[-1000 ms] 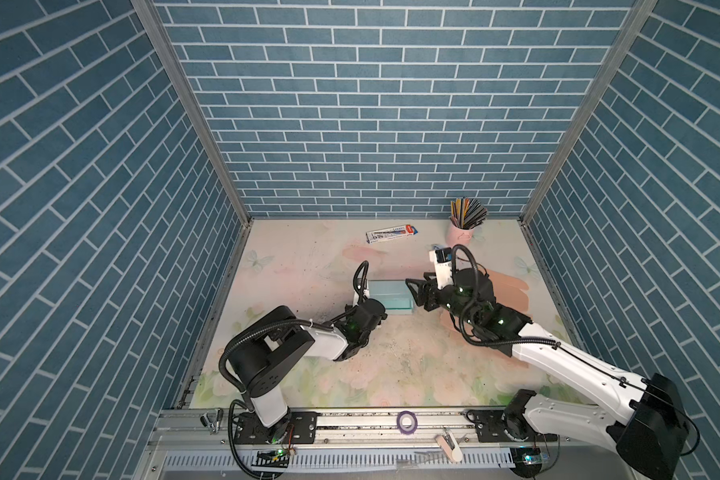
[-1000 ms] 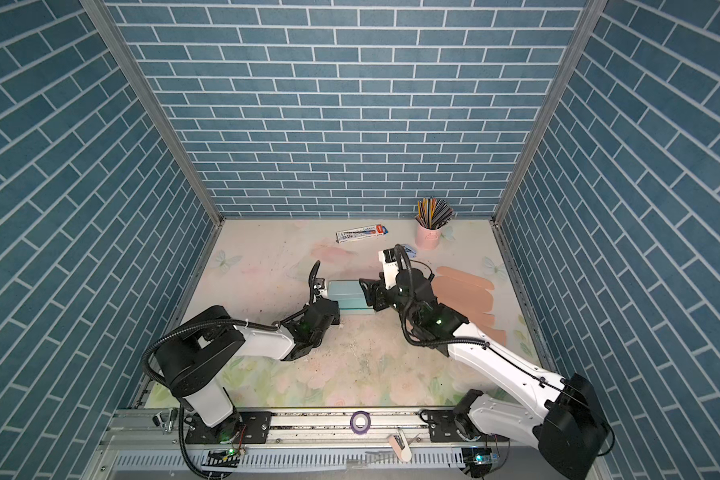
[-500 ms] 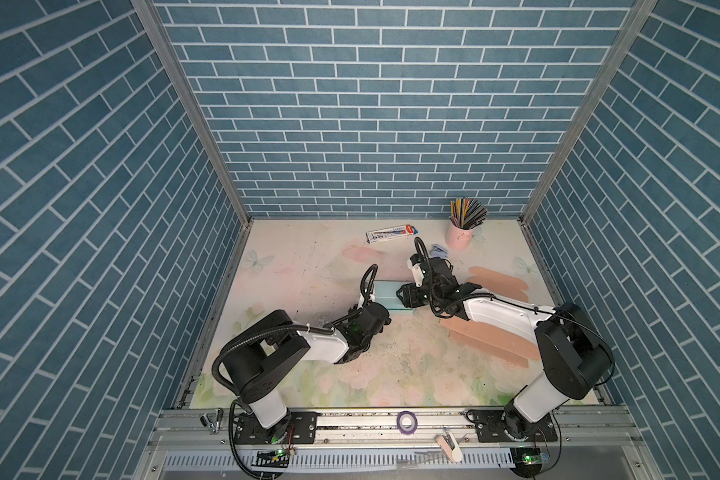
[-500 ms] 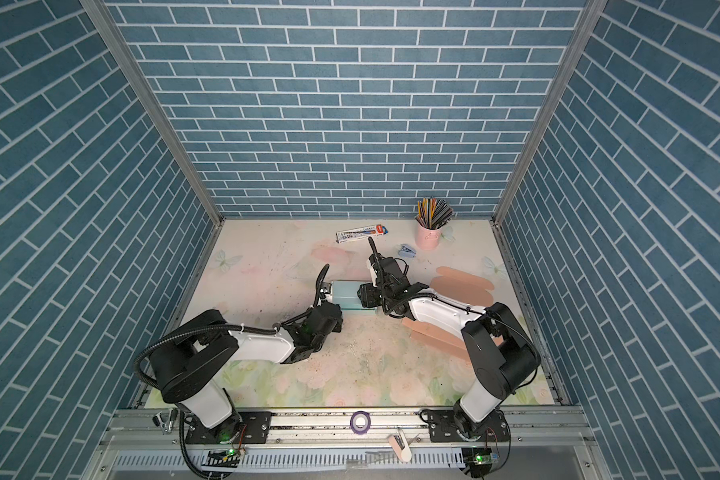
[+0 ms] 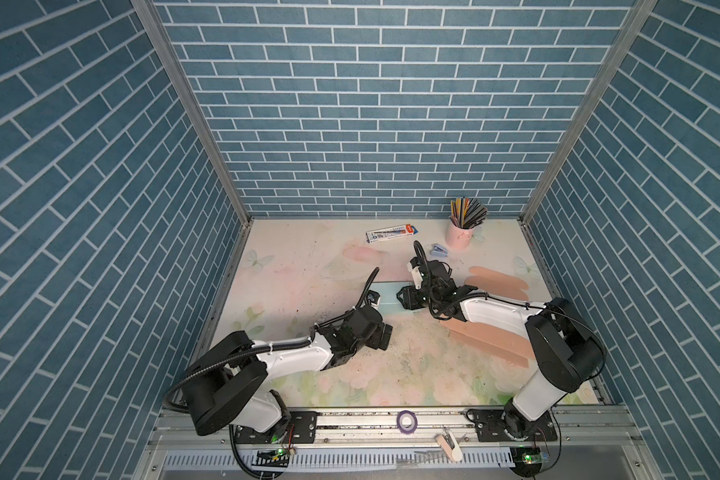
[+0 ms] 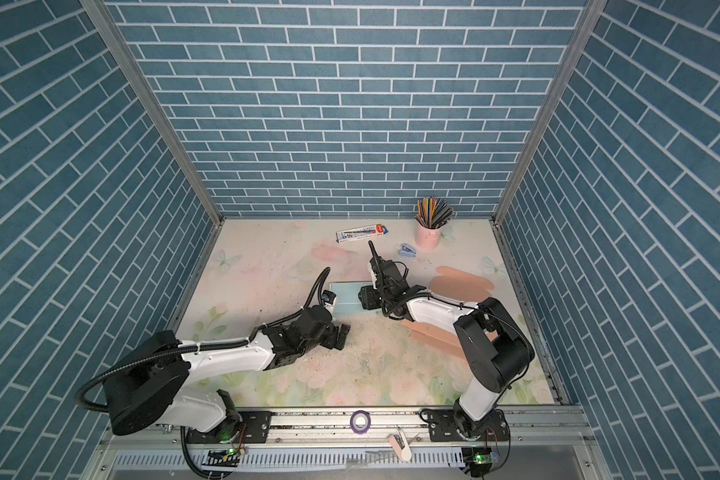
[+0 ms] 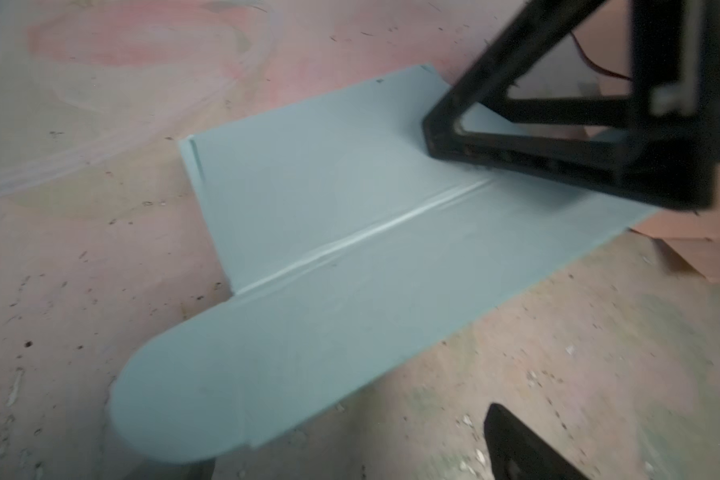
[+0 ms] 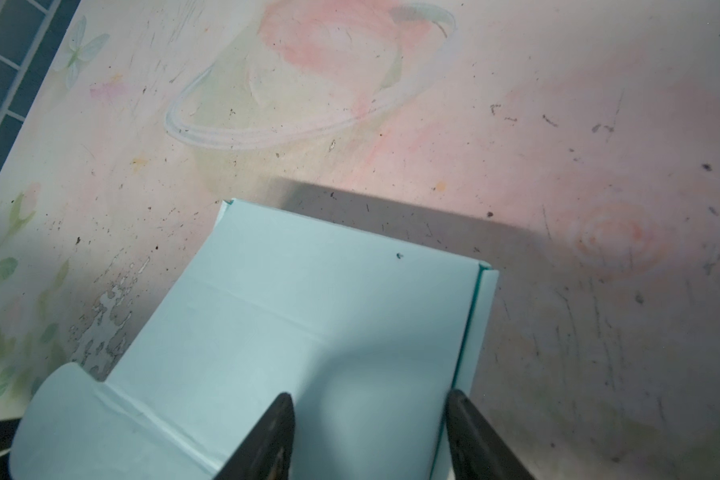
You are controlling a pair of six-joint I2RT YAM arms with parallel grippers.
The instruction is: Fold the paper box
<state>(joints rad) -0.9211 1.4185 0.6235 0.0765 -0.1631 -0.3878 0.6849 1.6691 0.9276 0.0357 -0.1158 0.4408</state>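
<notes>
On the table (image 5: 308, 282), paper box (image 5: 387, 299) flat, long axis crosswise.

Here we are at a robot lab's test booth: blue brick-print walls (image 5: 362, 104) on metal corner posts (image 5: 192, 108), one arm left (image 5: 292, 361) and one right (image 5: 499, 311) bolted to a front rail (image 5: 350, 428) (green lights (image 5: 280, 450) glowing beneath), and a scuffed flowery tabletop (image 5: 292, 266) with a pink pencil cup (image 5: 460, 237).

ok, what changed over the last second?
Left gripper opened, released the blue paper box at its left end, and drew back toward the front. Right arm folded its elbow upright. Right gripper stays over the box's right end; box hasn't moved.
</notes>
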